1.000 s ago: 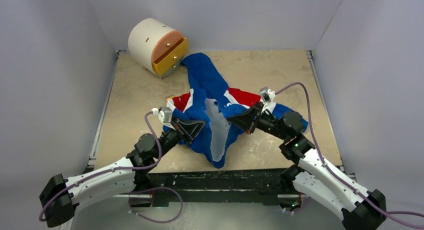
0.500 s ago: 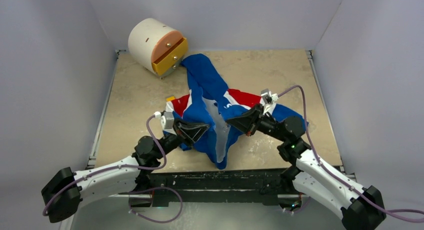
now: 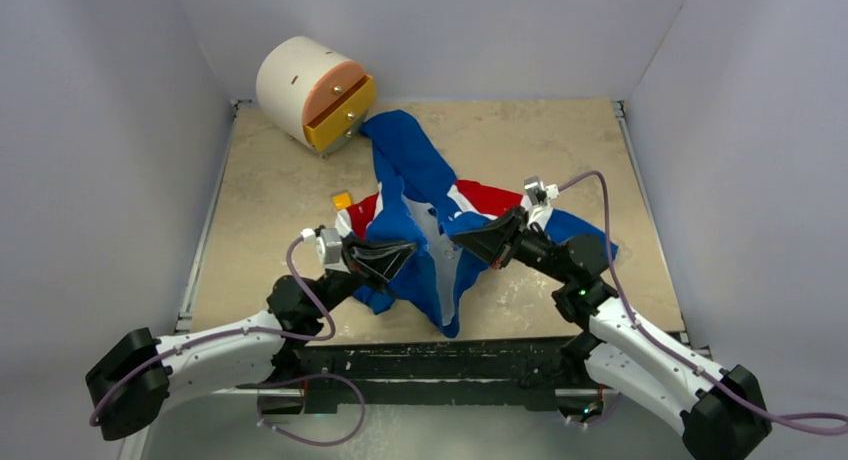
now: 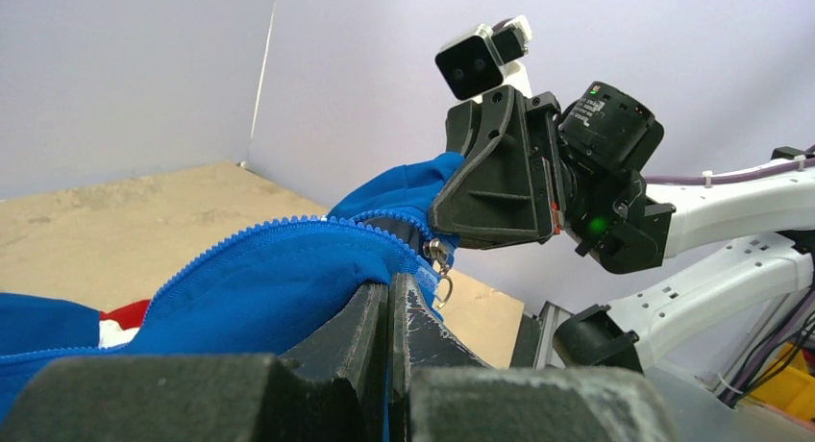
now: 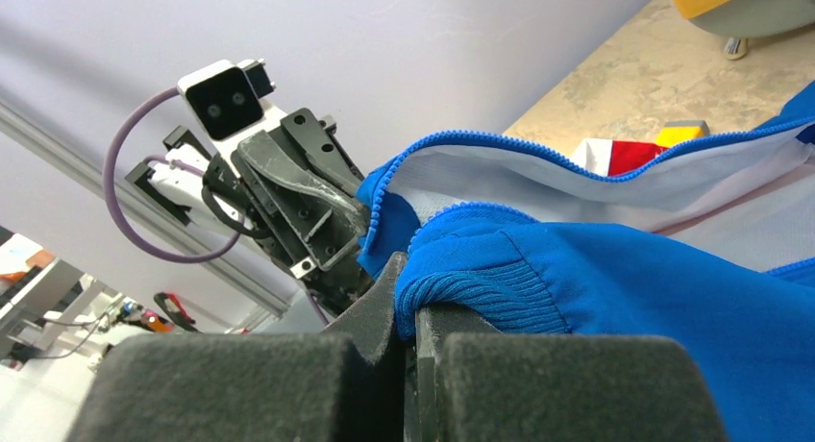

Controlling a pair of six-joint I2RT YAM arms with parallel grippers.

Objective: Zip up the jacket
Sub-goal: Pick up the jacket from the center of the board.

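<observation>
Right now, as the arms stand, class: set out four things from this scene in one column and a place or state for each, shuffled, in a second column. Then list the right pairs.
Things
1. left pincer
2. yellow block
3. round drawer unit
4. zipper pull

Places or states
A. at the far left corner of the table
B. dangling just below the right pincer
C. shut on the jacket
D. on the table beside the jacket's red panel

Pairs: 1-C, 2-D, 3-A, 4-B
</observation>
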